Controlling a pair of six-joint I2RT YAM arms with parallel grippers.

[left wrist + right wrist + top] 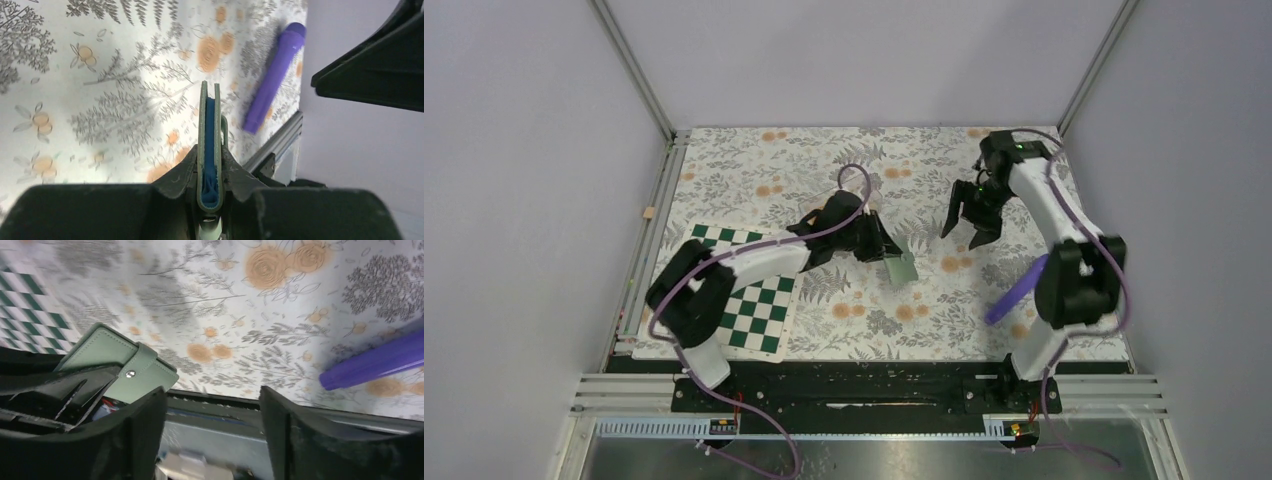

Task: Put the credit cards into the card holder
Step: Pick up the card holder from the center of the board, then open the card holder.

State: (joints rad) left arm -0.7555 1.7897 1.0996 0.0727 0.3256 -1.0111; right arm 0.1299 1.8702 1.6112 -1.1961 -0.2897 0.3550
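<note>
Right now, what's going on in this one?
The left end effector is clamped on the green card holder, holding it over the middle of the floral table. The right end effector hangs open and empty nearby. No credit cards are visible lying loose. A purple marker lies by the right arm.

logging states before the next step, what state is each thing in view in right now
card holder, folded, lifted off the table, clamped edge-on in the left gripper
left gripper, shut on the card holder
right gripper, open, nothing between its fingers
purple marker, lying flat on the table
chequered board, lying flat on the table, partly under the left arm
</note>
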